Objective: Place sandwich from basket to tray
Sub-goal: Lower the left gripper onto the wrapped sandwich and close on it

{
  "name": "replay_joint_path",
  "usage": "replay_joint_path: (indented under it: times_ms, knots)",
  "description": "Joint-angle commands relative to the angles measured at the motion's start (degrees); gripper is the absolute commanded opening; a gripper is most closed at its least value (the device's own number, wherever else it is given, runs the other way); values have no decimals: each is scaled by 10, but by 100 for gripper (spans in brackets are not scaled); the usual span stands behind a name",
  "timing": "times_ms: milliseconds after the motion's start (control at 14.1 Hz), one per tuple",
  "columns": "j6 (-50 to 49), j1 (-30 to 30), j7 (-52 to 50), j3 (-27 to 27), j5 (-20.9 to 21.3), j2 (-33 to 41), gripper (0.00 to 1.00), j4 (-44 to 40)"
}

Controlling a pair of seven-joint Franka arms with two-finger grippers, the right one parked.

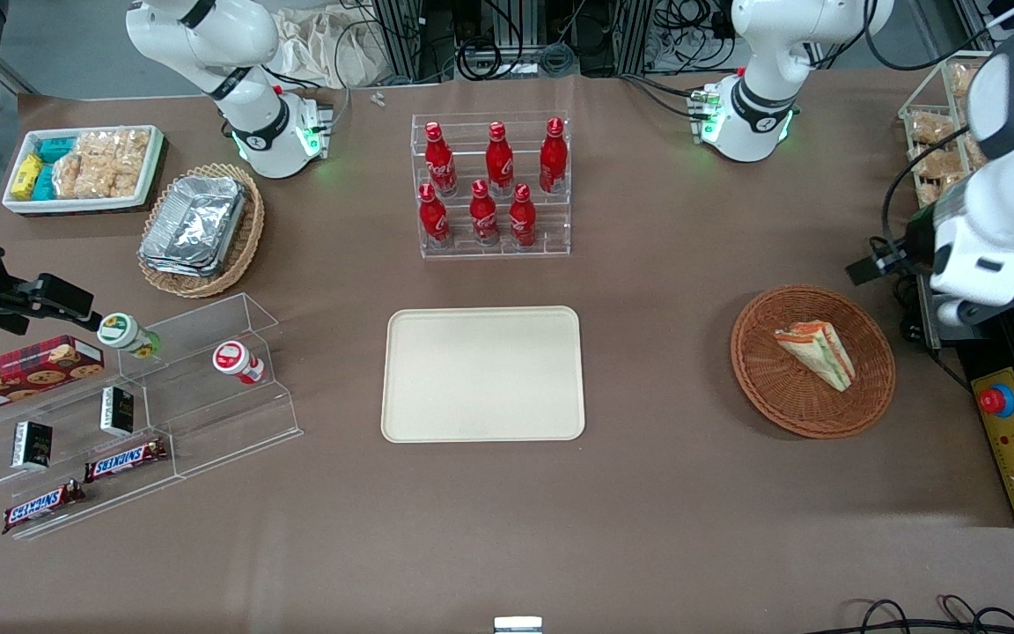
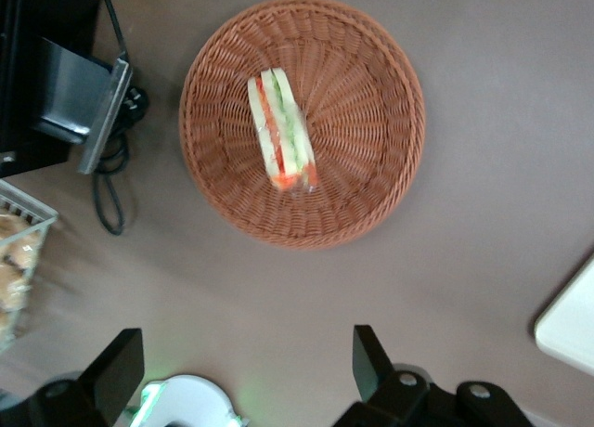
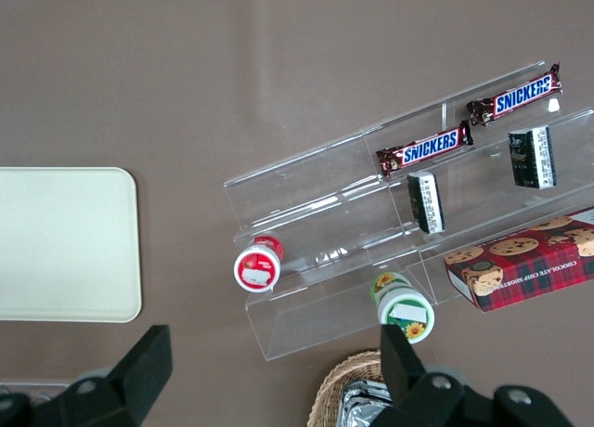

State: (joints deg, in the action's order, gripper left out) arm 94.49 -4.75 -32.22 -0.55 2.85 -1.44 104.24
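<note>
1. The sandwich [image 2: 281, 131] is lying in the basket [image 2: 371, 65], slightly off the basket's centre, on its side with the striped cut edge showing.
2. The hand [image 2: 249, 371] is hovering high over the bare desk [image 1: 648, 493] just beside the basket; its two fingers are standing spread wide with nothing between them.
3. In the wrist view the wedge's long axis is running roughly crosswise to the line joining the fingertips, so closing across the bread faces is appearing feasible without much wrist turn, though this alignment is probably approximate.
4. The tray [image 1: 482, 374] is waiting bare, well apart from the basket, toward the parked arm's end.
</note>
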Motion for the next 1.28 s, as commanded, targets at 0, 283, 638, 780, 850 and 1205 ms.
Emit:
replay_joint_path:
  times_ms: [0, 283, 638, 780, 850, 1205]
  knots:
    - [89, 6, -57, -1, 0, 15, 100, 89]
    - [258, 7, -86, -16, 0, 10, 100, 209]
    - [349, 7, -86, -36, 1, -55, 100, 230]
    - [360, 7, -84, -37, 1, -77, 100, 229]
    - [370, 7, -84, -37, 1, -87, 100, 230]
    - [417, 7, -82, -38, 1, -132, 100, 231]
